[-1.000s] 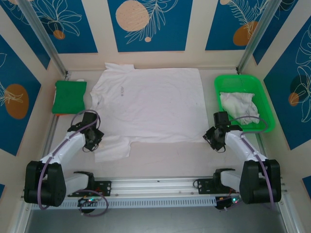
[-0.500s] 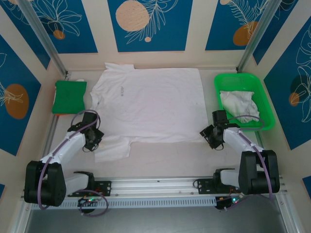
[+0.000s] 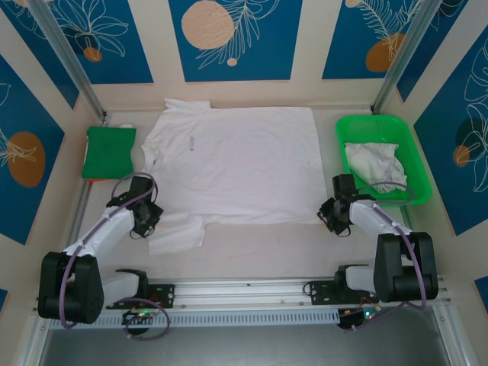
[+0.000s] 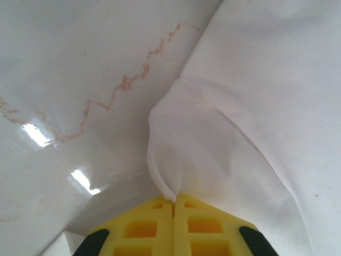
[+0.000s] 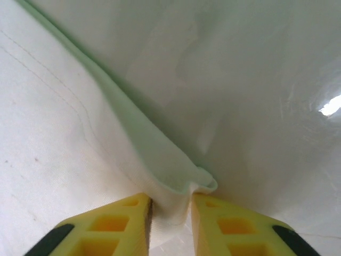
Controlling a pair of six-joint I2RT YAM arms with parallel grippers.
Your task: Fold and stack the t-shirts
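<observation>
The big white cotton t-shirt (image 3: pixel 236 164) is lying flat on the pale table (image 3: pixel 252 248). The left gripper (image 4: pixel 173 201) is pinching its near left sleeve tight. The right gripper (image 5: pixel 170 205) is closing on its near right hem. If 1 arm is pulling faster, cloth could be slipping out.

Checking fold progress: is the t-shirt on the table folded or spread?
Spread: the t-shirt lies flat with both sleeves out, and no fold has been made yet.
</observation>
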